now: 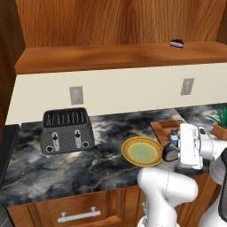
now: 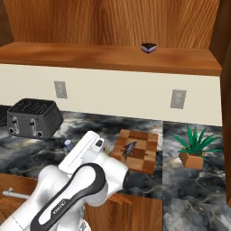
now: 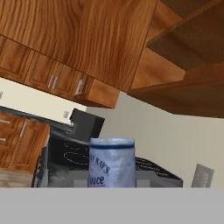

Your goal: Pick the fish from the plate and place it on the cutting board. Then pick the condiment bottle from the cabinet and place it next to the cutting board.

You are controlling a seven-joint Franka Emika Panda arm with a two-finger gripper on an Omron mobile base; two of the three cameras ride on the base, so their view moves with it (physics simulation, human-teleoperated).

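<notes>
While the tool [image 1: 174,148] clenches the capped bottle [image 3: 112,162], fish [image 2: 129,149] rests on checkered board [image 2: 143,159].

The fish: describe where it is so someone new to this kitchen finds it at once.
Start at the dark marbled counter and find the checkered wooden cutting board left of the potted plant. The fish lies on the board's left half: a small, slender, dark grey shape, the only thing on it.

Lettering on the condiment bottle

The condiment bottle [image 3: 112,162] in the hand view carries dark blue label print, partly cut off: "RAY'S" above, "uce" below. The robot arm's [image 2: 61,205] light lettering reads "FRANKA".
</notes>
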